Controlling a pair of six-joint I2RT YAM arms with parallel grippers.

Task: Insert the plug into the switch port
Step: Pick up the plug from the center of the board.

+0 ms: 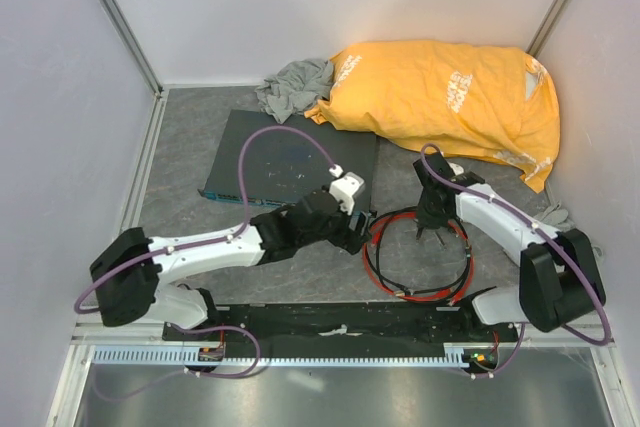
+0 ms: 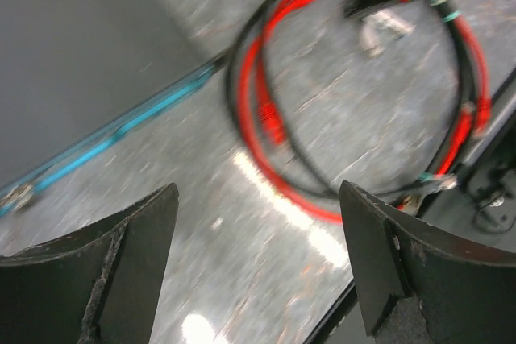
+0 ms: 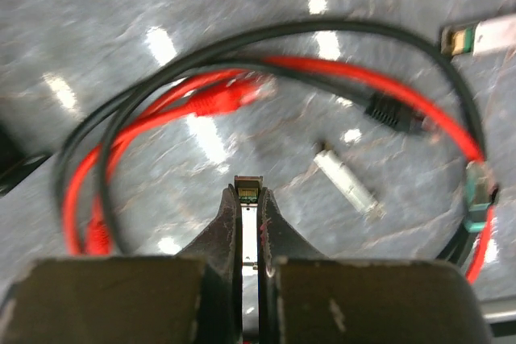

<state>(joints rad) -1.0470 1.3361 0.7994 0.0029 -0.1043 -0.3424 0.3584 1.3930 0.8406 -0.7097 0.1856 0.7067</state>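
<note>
Surface: a mottled grey bench (image 1: pixel 190 147) enclosed by plain white walls. An orange bag (image 1: pixel 440 97) and a grey cloth (image 1: pixel 295 82) lie along the upper edge of the top view.

The dark grey switch (image 1: pixel 290 157) sits at upper centre. Its blue-green front edge (image 2: pixel 121 126) carries the switch port; single sockets cannot be told apart.

A black cable (image 3: pixel 322 30) is coiled with the red cable (image 3: pixel 387 86) right of centre. A red cable end lies loose on the bench within the coil, ungripped.

Left hand (image 2: pixel 258 267): fingers spread wide, empty.

Right hand (image 3: pixel 247 199): clamped on the plug, a thin silver module (image 3: pixel 247 189).
</note>
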